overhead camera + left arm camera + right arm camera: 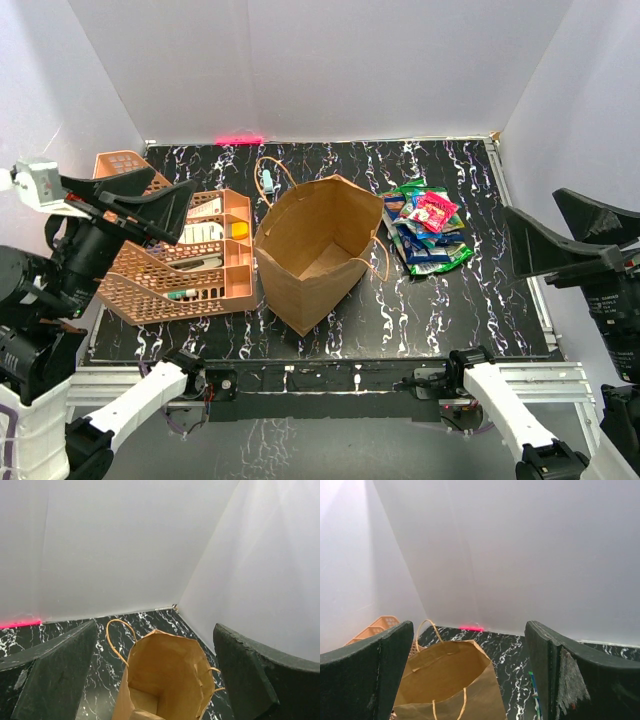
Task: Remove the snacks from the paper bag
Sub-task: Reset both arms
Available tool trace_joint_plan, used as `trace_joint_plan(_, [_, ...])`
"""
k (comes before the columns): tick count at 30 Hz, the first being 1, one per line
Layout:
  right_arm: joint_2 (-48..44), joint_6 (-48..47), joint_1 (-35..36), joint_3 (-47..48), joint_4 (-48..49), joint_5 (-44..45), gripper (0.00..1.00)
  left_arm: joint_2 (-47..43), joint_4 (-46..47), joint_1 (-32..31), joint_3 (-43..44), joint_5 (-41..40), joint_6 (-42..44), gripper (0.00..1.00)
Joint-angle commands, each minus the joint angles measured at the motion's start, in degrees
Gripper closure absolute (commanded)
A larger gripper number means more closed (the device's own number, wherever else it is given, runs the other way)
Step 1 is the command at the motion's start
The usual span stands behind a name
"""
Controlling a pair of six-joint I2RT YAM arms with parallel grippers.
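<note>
The brown paper bag (315, 250) stands upright in the middle of the black marbled table, mouth open; what I see of its inside (165, 675) holds no packet. The snacks (428, 230), green, dark blue and one pink-red packet, lie in a pile on the table just right of the bag. My left gripper (180, 212) hovers open over the orange tray, left of the bag. Open as well, my right gripper (530, 203) hangs to the right of the pile. Both wrist views look between wide-apart fingers at the bag (445, 680). Nothing is between either pair of fingers.
An orange lattice tray (180, 255) with small items sits left of the bag. White walls close in the table on three sides, with a red light mark (238, 139) at the back wall's foot. A metal rail (330, 375) runs along the near edge.
</note>
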Motion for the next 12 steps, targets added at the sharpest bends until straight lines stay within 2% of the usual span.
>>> trace_joint_plan(1, [0.44, 0.4, -0.23, -0.31, -1.6, 7.01, 0.02, -1.52, 2.53, -0.27, -1.58, -1.97, -0.07, 0.02])
trace_joint_plan(10, [1.21, 1.69, -0.23, -3.62, -3.39, 11.5, 0.02, -1.26, 1.67, -0.26, -2.44, -2.1, -0.18, 0.02])
trace_joint_plan(12, [3.28, 2.47, -0.21, -1.63, -7.47, 14.14, 0.02, -0.96, 1.53, -0.28, -2.39, -1.84, -0.19, 0.01])
